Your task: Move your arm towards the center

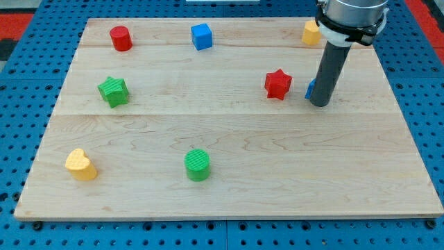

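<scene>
My tip (320, 103) rests on the wooden board (229, 187) at the view's right, just right of the red star block (277, 84). A blue block (310, 89) is mostly hidden behind the rod, touching or nearly touching it. A yellow block (311, 32) sits at the view's top right, partly covered by the arm. A blue cube (202, 36) and a red cylinder (121, 38) lie along the view's top. A green star block (113, 92) is at the left. A yellow heart block (81, 165) is at the bottom left. A green cylinder (198, 164) is at the bottom middle.
The board lies on a blue perforated table (21, 104) that surrounds it on all sides.
</scene>
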`<state>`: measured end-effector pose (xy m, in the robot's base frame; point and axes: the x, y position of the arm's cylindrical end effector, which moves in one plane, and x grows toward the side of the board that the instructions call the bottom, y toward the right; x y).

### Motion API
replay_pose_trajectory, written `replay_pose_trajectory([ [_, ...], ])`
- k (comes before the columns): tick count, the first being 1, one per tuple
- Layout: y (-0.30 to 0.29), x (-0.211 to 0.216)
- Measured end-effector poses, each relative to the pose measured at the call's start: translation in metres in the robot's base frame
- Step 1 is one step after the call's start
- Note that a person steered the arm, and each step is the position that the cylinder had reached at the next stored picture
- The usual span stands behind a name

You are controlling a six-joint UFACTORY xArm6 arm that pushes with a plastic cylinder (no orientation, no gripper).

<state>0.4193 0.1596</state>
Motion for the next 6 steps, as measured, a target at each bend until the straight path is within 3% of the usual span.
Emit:
replay_pose_trajectory([
  [2, -0.009, 0.006],
  [6, -0.034, 0.067],
])
